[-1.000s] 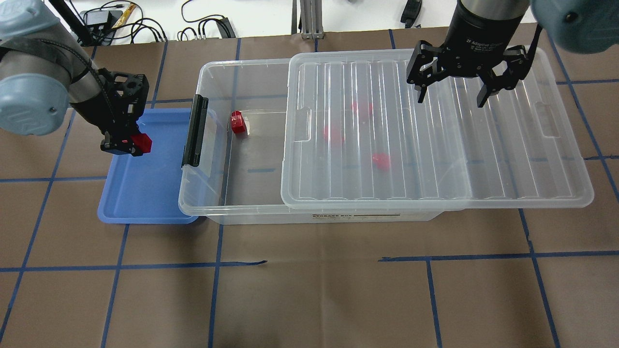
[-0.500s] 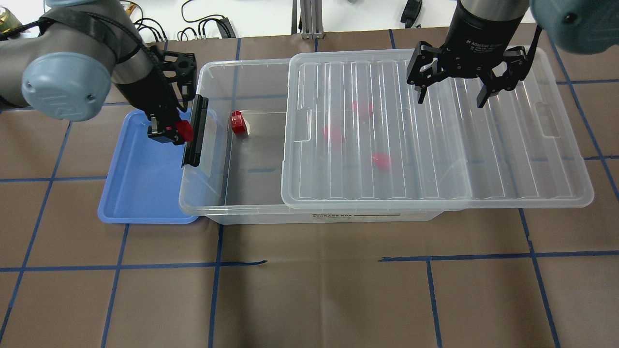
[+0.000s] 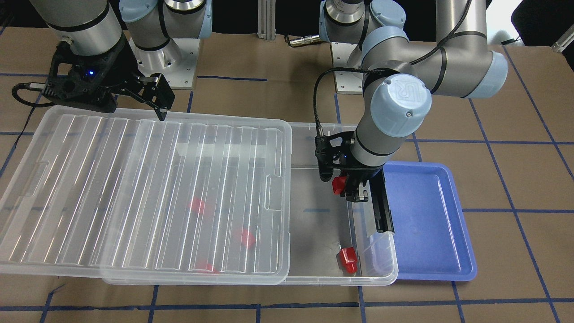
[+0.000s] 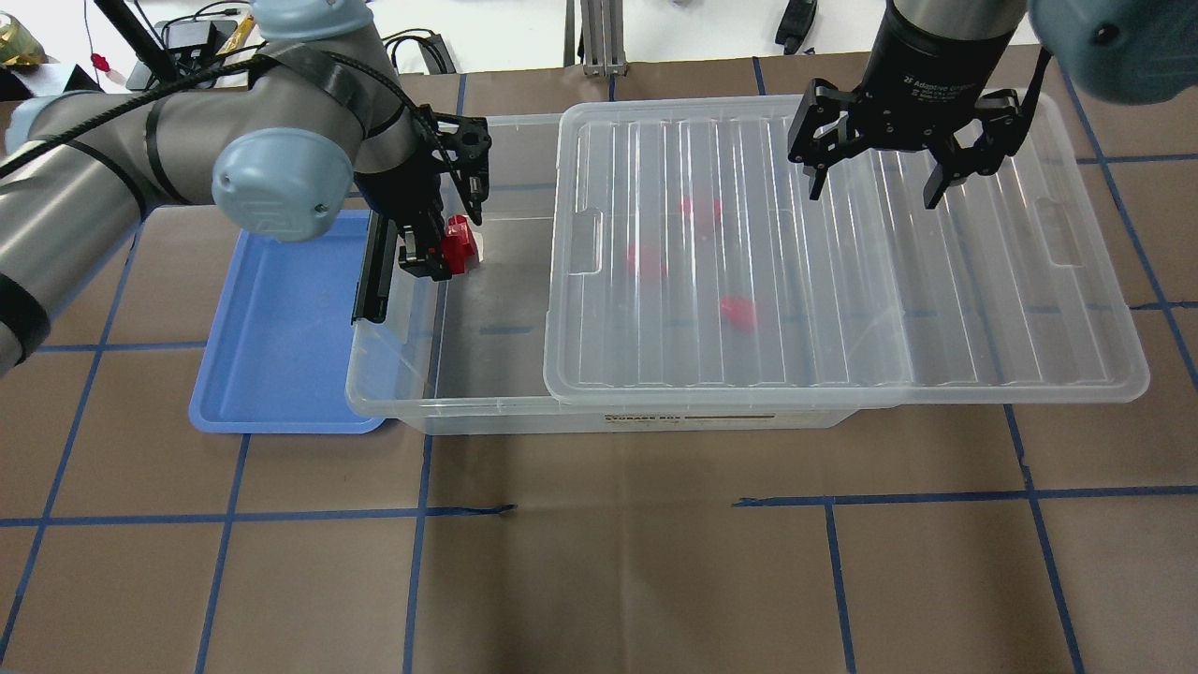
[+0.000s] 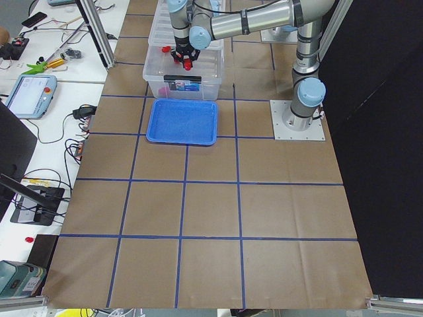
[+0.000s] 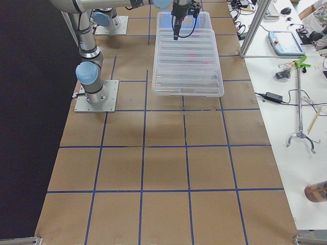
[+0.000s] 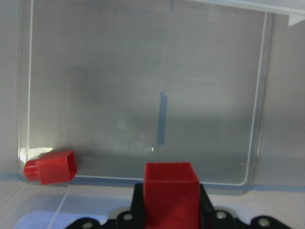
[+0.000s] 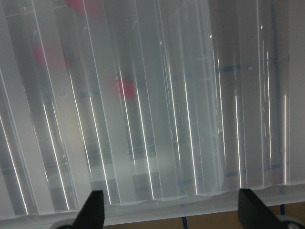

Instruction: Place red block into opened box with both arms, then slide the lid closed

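Observation:
My left gripper is shut on a red block, seen close up in the left wrist view. It hangs above the uncovered end of the clear box, just inside the black latch bar. Another red block lies on the box floor near a corner. The ridged lid rests on the box, slid to the right, and covers most of it. Three red blocks show blurred through it. My right gripper stands open over the lid's far edge, holding nothing.
A blue tray with nothing in it lies against the box's latch end. The lid overhangs the box on the right. Cables and an aluminium post lie beyond the table's far edge. Both arm bases stand on the near side of the box.
My left arm has swung right with the red block, from above the blue tray, past the latch bar, to over the box's open end. The right gripper and the lid have not moved.

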Motion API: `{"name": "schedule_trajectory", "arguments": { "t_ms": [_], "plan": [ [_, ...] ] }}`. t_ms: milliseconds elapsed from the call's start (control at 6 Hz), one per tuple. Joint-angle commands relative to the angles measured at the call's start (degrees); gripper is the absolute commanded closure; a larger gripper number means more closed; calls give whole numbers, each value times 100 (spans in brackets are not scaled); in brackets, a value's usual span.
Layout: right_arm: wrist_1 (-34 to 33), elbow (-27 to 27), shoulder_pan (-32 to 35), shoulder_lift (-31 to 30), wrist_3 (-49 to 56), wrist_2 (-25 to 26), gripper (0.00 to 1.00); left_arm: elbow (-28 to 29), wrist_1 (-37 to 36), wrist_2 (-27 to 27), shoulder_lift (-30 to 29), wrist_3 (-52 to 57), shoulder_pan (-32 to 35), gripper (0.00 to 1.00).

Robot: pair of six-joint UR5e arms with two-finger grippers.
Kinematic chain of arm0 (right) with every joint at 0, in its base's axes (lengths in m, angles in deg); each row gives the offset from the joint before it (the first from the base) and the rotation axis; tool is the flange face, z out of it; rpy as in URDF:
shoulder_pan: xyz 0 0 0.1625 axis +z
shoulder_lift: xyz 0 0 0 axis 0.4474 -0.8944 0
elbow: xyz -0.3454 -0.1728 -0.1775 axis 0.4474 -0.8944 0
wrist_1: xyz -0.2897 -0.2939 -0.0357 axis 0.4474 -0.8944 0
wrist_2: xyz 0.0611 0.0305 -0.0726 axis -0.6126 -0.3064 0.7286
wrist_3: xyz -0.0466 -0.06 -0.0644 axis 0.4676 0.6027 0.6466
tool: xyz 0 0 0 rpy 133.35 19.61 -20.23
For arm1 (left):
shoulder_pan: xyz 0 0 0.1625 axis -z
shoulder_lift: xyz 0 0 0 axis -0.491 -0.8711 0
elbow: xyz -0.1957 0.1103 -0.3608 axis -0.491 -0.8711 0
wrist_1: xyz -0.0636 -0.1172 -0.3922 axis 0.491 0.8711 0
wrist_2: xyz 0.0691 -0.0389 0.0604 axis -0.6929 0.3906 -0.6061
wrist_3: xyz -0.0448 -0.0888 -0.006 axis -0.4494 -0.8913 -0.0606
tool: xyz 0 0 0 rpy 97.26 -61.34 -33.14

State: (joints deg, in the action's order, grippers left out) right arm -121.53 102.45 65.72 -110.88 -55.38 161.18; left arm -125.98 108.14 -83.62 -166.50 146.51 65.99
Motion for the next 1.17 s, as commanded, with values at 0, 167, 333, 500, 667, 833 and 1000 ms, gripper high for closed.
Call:
{"name": "schedule_trajectory", "arguments": {
  "t_ms": [0,167,333,500,667,833,1000],
  "plan": [
    [-6,-2,-1,-3,1,0,0,-351,-1183,1,-696,20,206,98],
    [-6,-3,-1,-3,-8,8,0,-493,-1381,-34,-838,29,233,97],
    [-6,6,-10,-3,-8,9,0,-607,-1601,-8,-987,29,242,97],
    [-6,15,-10,-3,-8,9,0,-652,-1681,-51,-998,64,251,93],
    [-6,15,-10,-3,-8,9,0,-661,-1656,-52,-972,116,251,40],
    [-6,15,-10,-3,-8,9,0,-591,-1508,-69,-902,125,242,2],
    [-6,15,-10,-3,-8,9,0,-478,-1167,-69,-744,108,251,2]
  ]
}}
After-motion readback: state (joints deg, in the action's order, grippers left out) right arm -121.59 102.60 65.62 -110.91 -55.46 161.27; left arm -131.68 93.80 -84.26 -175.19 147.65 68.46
